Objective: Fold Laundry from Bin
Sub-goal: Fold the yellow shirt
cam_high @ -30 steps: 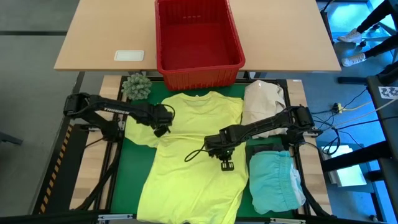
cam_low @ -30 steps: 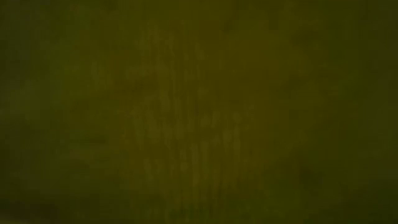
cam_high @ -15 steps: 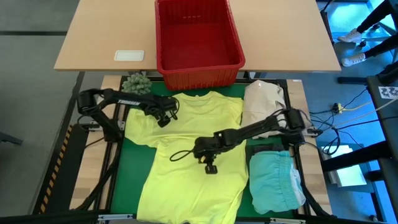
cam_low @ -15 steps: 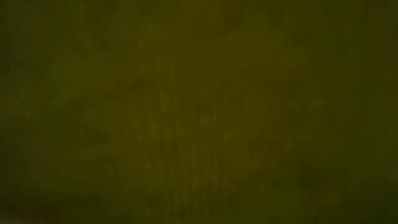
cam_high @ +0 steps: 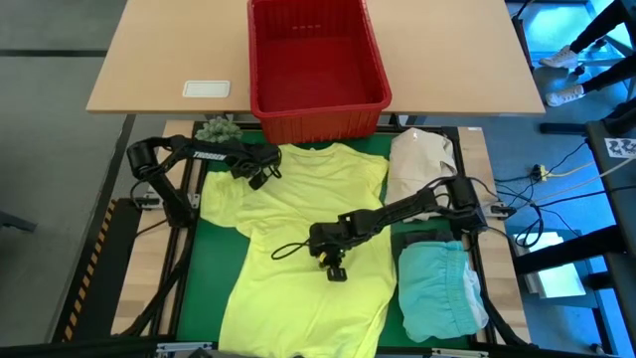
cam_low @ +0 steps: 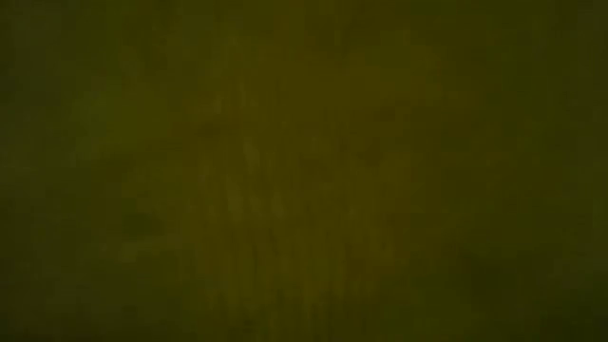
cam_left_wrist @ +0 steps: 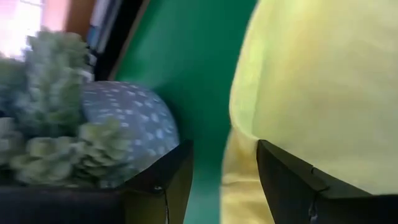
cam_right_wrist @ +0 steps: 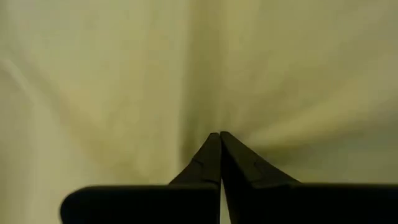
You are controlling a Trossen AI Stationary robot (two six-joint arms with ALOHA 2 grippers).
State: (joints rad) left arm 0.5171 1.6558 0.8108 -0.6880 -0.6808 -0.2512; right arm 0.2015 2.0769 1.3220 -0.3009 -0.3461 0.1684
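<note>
left claw [cam_high: 266, 175], parted, has moved to the yellow shirt's [cam_high: 308, 249] shoulder; right claw [cam_high: 324, 265] pressed together.

A robotics lab or test workshop: two dark arms are bolted to a metal-framed rig with a green mat [cam_high: 214, 268], hazard-striped edging [cam_high: 89, 273] runs along one side, cables [cam_high: 556, 174] trail over a grey floor, and a plain wooden tabletop [cam_high: 169, 50] stands behind.
</note>
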